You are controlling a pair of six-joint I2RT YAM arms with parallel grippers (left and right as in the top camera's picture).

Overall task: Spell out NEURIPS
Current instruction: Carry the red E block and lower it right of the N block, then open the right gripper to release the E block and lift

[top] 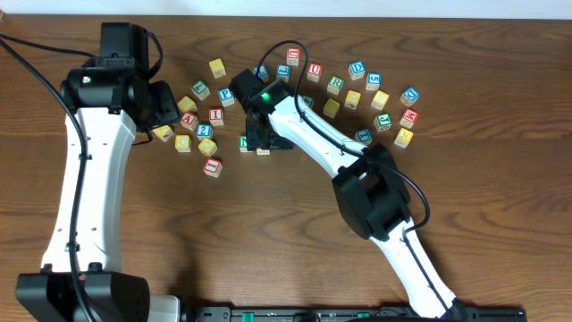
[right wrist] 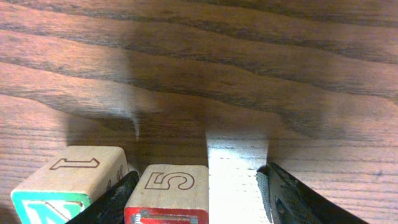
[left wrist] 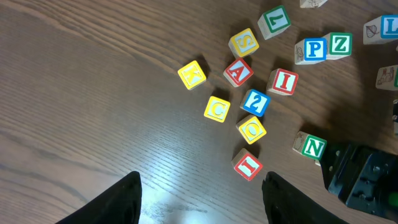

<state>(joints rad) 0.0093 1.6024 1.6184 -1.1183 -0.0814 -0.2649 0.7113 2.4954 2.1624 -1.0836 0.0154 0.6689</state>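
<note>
Overhead: the right claw [top: 259, 139] is down near the middle of the surface [top: 500, 179], just right of the N cube [top: 245, 143]. What it straddles is mostly hidden by the wrist. The U cube [top: 314, 69] — next in the word, I judge — lies beyond that claw and to its right, among the loose cubes [top: 379, 98] on the far side, and the right arm is much the nearer to it. The left claw [top: 168, 103] hovers over the cluster [top: 205, 130] on the left.

Left wrist: its jaws stand apart with nothing between them. A red I cube [left wrist: 247, 165] lies ahead of it and a blue P cube [left wrist: 314, 50] farther off.

Right wrist: the jaws are apart around a red-topped cube [right wrist: 166, 186]. Bare wood shows between it and the right finger, so nothing is clamped. Its letter is cut off — probably the E. It sits just right of the N, close beside it. A straight lift should clear both, while sideways drift could nudge the row.
</note>
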